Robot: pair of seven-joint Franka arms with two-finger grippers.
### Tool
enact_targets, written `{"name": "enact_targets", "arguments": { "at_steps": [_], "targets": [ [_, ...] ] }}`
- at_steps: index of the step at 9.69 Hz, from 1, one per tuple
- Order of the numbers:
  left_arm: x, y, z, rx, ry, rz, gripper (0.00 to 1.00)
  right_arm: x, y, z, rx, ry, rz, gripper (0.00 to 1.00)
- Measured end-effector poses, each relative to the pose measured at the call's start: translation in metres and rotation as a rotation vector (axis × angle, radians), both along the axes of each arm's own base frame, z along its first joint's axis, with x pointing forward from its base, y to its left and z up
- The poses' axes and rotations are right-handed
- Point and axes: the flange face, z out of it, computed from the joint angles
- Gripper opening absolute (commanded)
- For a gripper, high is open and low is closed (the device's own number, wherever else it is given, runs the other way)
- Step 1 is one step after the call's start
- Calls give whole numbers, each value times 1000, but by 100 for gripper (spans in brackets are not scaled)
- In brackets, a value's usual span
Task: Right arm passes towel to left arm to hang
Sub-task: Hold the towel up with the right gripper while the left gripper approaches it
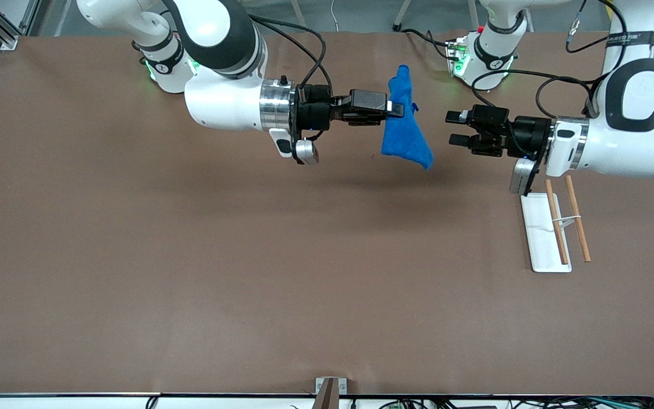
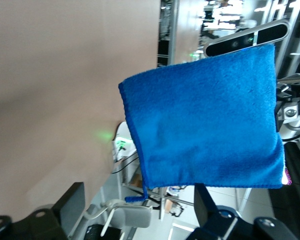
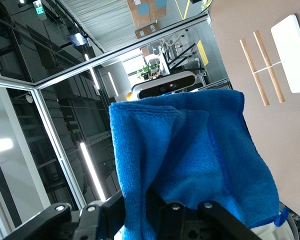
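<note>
The blue towel (image 1: 405, 133) hangs in the air over the table's middle strip, near the arms' bases. My right gripper (image 1: 396, 109), on the arm with the silver collar, is shut on the towel's upper part, and the cloth drapes down below it. In the right wrist view the towel (image 3: 190, 150) is pinched between the fingers of the right gripper (image 3: 140, 205). My left gripper (image 1: 452, 128) is level with the towel, a short gap away, open and pointing at it. In the left wrist view the towel (image 2: 205, 125) spreads flat ahead of the open left gripper (image 2: 140, 205), not touching it.
A white base plate (image 1: 543, 250) lies on the table under the left arm's wrist. Two wooden rods (image 1: 578, 218) joined by a thin white wire stand over it. The same rods (image 3: 262, 70) show in the right wrist view. The brown table (image 1: 191, 272) spreads toward the front camera.
</note>
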Motion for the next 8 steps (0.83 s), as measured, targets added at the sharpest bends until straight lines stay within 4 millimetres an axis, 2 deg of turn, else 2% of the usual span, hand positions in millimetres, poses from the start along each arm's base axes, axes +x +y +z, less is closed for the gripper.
{"name": "enact_targets", "arguments": {
  "at_steps": [3,5,8],
  "targets": [
    [-9,-7,-25,-202,-9,81,85,-2,2,-1,-1,1,4,2],
    [-9,-11,-27,-305,-22,142,83,-3,4,-3,-3,3,6,2],
    [-10,-29,-33,-319,-63,179,84,-3,5,-4,-4,4,8,2]
  ]
}}
